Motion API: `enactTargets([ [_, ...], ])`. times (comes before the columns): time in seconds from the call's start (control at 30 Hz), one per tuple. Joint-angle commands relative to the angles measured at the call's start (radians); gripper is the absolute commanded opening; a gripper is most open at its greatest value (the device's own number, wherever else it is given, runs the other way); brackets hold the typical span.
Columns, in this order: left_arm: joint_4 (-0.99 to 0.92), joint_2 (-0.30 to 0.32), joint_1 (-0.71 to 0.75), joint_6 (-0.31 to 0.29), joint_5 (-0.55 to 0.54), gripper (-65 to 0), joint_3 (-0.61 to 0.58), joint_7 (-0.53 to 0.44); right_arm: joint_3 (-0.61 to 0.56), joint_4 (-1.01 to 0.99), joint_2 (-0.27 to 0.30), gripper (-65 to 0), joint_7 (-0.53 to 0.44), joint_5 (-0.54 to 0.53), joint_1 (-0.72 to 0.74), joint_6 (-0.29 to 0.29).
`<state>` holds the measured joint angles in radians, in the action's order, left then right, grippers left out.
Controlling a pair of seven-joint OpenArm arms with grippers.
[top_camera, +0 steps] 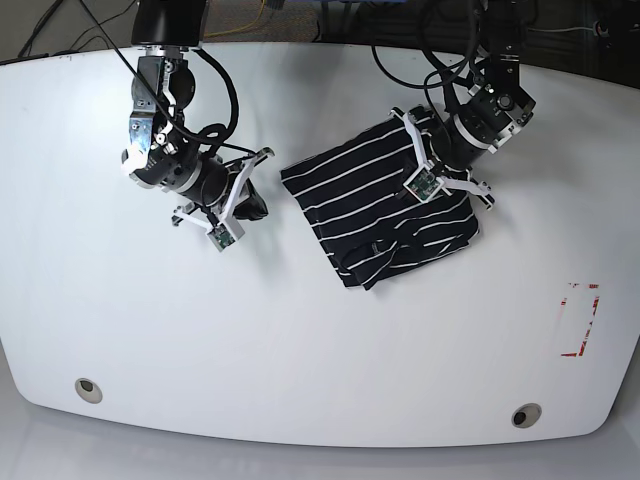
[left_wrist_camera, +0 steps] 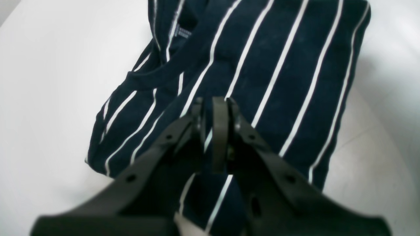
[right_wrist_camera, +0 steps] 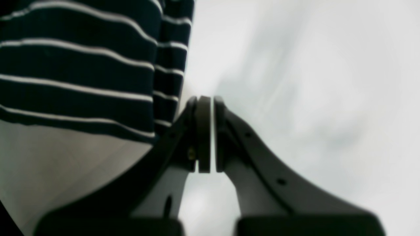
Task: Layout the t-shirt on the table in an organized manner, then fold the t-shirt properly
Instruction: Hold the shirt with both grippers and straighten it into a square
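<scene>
On the white tabletop (top_camera: 300, 340) the folded t-shirt (top_camera: 385, 205) lies under the left jaws (left_wrist_camera: 215, 105), beside the right jaws (right_wrist_camera: 206, 105); both closed, empty. Soft, limp; pinch a folded edge.

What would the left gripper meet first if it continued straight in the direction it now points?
Most likely the t-shirt: the shut left gripper points at the folded striped fabric directly ahead, though the gap between them is hard to judge.
</scene>
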<state>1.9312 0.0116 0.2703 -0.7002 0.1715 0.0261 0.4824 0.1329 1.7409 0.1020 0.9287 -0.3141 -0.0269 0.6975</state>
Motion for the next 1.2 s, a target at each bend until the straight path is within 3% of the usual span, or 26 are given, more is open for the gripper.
enactTargets([
  [0.0,0.021,-0.014,-0.024,0.002,-0.017,-62.7,0.001,-0.029,-0.016,0.027,-0.020,-62.9,-0.020,-0.012,0.055,0.001],
  [0.2,0.018,-0.060,-0.061,0.017,-0.014,-62.7,0.041,-0.031,-0.037,-0.006,-0.077,-62.9,-0.020,-0.007,0.132,0.001],
  [0.43,0.017,-0.072,-0.067,0.244,-0.014,-62.7,0.047,-0.032,-0.095,-0.089,-0.098,-62.9,-0.035,-0.007,0.196,0.001],
  [0.67,0.006,-0.074,-0.032,0.413,-0.013,-62.7,0.050,-0.138,-0.230,-0.186,-0.123,-62.9,-0.202,0.053,0.203,0.001],
  [0.93,-0.063,-0.074,0.014,0.509,-0.016,-62.7,0.050,-0.238,-0.327,-0.287,-0.123,-62.9,-0.343,0.094,0.184,0.001],
  [1.17,-0.194,-0.074,0.025,0.529,-0.016,-62.7,0.050,-0.288,-0.326,-0.375,-0.117,-63.0,-0.429,0.157,0.181,0.001],
])
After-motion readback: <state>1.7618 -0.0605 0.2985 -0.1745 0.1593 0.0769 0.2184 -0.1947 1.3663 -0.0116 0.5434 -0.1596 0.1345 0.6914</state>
